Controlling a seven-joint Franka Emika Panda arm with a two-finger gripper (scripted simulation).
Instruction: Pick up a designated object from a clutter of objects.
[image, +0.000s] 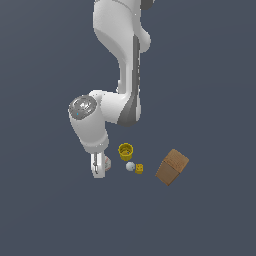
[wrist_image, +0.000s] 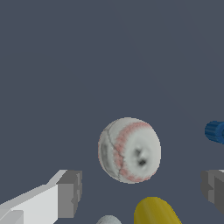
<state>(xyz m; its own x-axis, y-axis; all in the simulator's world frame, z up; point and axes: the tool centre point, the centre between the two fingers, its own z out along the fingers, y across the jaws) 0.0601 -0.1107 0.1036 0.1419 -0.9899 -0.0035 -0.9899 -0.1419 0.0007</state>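
Because the baseball (wrist_image: 129, 150) is the thing I am after, I have my gripper (image: 98, 166) low over the table (image: 210, 220) at the edge of the clutter toward the exterior view's left, with the ball sitting below and ahead of my two spread fingers (wrist_image: 69, 194) and neither pad touching it, as the wrist view shows. So the gripper is released, holding nothing, and the ball rests on the table, its red stitching turned partly toward the wrist camera. In the exterior view the ball is nearly hidden behind my fingers, only a pale sliver showing. I judge the spread is wide enough to straddle the ball, which is why I hang here rather than over the other pieces. Close by stands the cup (image: 125, 150), upright with its mouth open; I can see nothing inside it, though its floor is too small to read with any certainty. Just beyond it lie the small ball (image: 130, 166) and the cube (image: 139, 168), touching or almost so. The box (image: 171, 167) lies tilted, well apart toward the exterior view's right, its flaps shut, contents unseen. A blue piece (wrist_image: 215, 131) shows at the wrist view's edge, near my other finger.
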